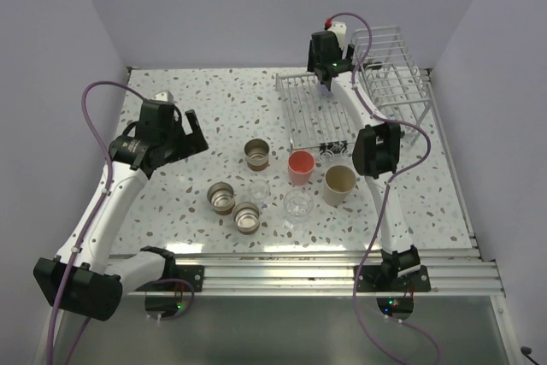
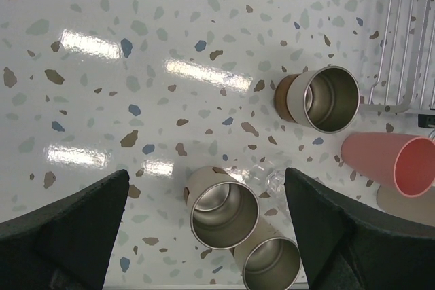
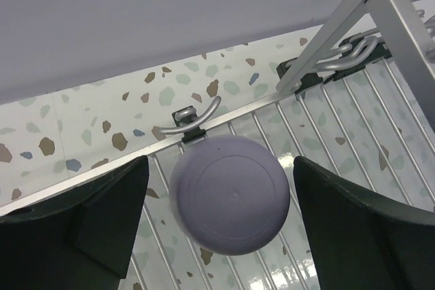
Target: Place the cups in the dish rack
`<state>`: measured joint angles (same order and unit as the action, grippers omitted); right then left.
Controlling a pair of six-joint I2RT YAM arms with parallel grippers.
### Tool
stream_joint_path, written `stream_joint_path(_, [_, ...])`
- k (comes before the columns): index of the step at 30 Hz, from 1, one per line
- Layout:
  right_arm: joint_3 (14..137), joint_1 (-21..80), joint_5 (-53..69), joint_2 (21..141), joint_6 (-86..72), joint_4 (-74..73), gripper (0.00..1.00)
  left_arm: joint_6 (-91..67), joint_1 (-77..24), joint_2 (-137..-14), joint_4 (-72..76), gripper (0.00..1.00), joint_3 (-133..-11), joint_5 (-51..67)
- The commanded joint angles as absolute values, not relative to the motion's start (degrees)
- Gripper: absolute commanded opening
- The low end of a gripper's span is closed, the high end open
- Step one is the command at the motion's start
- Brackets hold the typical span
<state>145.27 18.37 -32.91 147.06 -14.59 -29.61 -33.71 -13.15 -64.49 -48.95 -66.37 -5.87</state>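
Apparently the lavender cup point(image 3: 231, 195) is going in first. It is sitting base-up at the far edge of the dish rack point(image 1: 312, 117), on the low flat grid just beside the taller cage part. The right claw point(image 3: 221, 171) is standing open around it, with a gap showing on the cup's left side, so it is not gripping. The cup is looking slightly blurred, and I cannot tell whether it is resting fully on the wires.

No other cup is showing in the rack. Eight are waiting on the counter point(image 1: 188, 91), near and left of the rack:
- the coral-red cup point(image 1: 300, 167)
- the beige cup point(image 1: 338, 184)
- a clear cup point(image 1: 298, 203)
- a second clear cup point(image 1: 259, 190)
- a third clear cup
- the far brownish cup point(image 1: 256, 154)
- the left brownish cup point(image 1: 221, 197)
- the near brownish cup point(image 1: 247, 217)

The left claw point(image 2: 205, 180) is hovering wide open and empty, left of them. By my reckoning, most of the loading is lying ahead.
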Motion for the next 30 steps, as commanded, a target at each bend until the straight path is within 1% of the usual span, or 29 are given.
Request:
stream_joint_path(1, [145.55, 18.28, -33.75, 146.69, -15.56, -24.70, 0.91, -35.24, -12.83, -63.28, -49.48, 0.99, -66.71, -5.71])
stream_joint_path(4, [144.32, 18.28, -34.63, 144.68, -15.03, -22.86, 0.98, -35.33, -12.92, -63.10, -50.09, 1.00, -66.71, -6.06])
stream_joint_path(5, [143.53, 18.19, -34.89, 144.15, -14.94, -22.33, 0.98, -35.25, -12.92, -62.93, -50.53, 1.00, -66.88, -6.24])
stream_joint_path(13, [140.98, 18.46, -35.95, 137.12, -14.68, -19.78, 0.98, -33.66, -12.92, -62.05, -52.47, 1.00, -67.24, -8.09])
stream_joint_path(17, [138.26, 19.95, -33.75, 130.88, -12.84, -18.55, 0.98, -32.88, -12.92, -60.82, -52.39, 1.00, -65.57, -10.19])
stream_joint_path(20, [134.84, 22.41, -33.31, 124.56, -9.94, -17.75, 0.98, -30.68, -12.92, -59.24, -49.49, 1.00, -63.46, -8.97])
stream_joint_path(22, [132.73, 23.99, -33.66, 119.38, -10.98, -19.50, 0.98, -29.36, -12.83, -59.76, -48.96, 1.00, -63.63, -7.74])
stream_joint_path(25, [125.44, 26.18, -31.64, 110.85, -16.34, -21.70, 0.98, -28.74, -12.92, -60.91, -48.61, 1.00, -64.95, -8.08])
stream_joint_path(26, [119.76, 27.24, -31.73, 108.66, -16.78, -21.36, 0.96, -28.83, -12.92, -61.00, -47.91, 1.00, -65.04, -8.52])
stream_joint_path(29, [108.85, 33.91, -35.50, 99.34, -14.15, -19.51, 0.96, -28.92, -12.92, -60.12, -44.05, 1.00, -63.11, -7.74])
stream_joint_path(30, [107.68, 36.19, -33.51, 97.75, -16.24, -21.16, 0.96, -28.65, -12.92, -60.29, -43.34, 1.00, -62.76, -5.56])
